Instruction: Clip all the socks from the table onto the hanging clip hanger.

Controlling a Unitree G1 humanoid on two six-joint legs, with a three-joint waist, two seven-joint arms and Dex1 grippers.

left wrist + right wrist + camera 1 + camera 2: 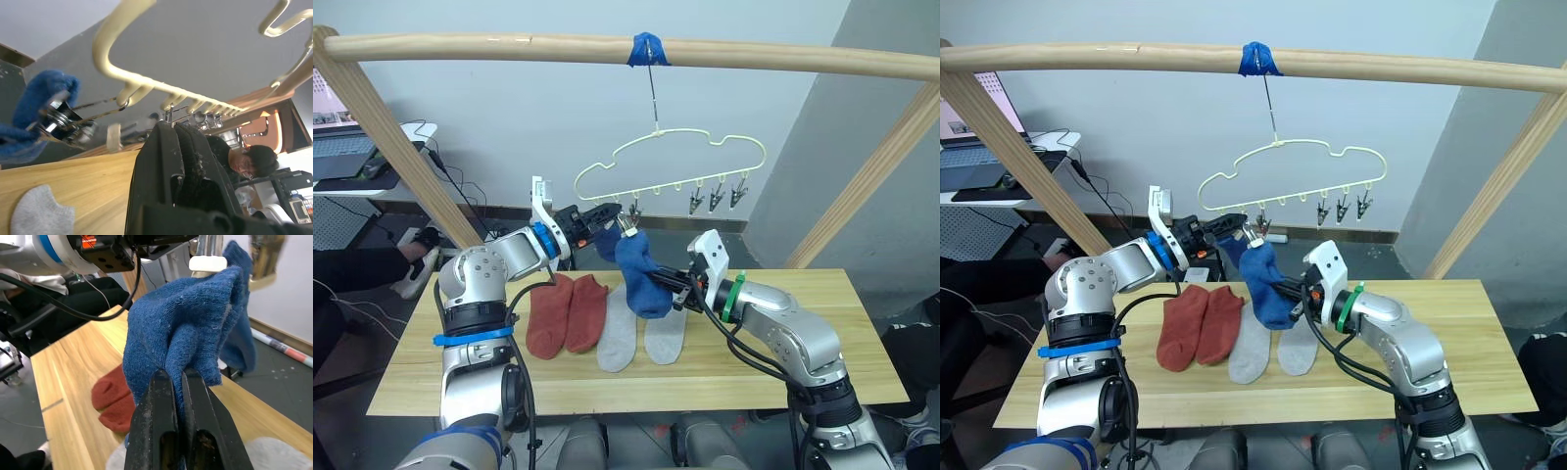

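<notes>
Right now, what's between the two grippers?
The held blue sock and the clip at its top sit between left gripper and right gripper, in the eye views.

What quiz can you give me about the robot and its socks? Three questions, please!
1. Count: how many grey socks lie on the table?
2. True or false: the clip hanger hangs from the wooden pole.
3. Pick one: what colour is the sock that the right pincer is shut on? A. grey B. blue C. red

Key
1. Two, side by side, next to the two red socks.
2. True.
3. B, the blue sock, lifted up off the table towards the hanger's clips.
</notes>
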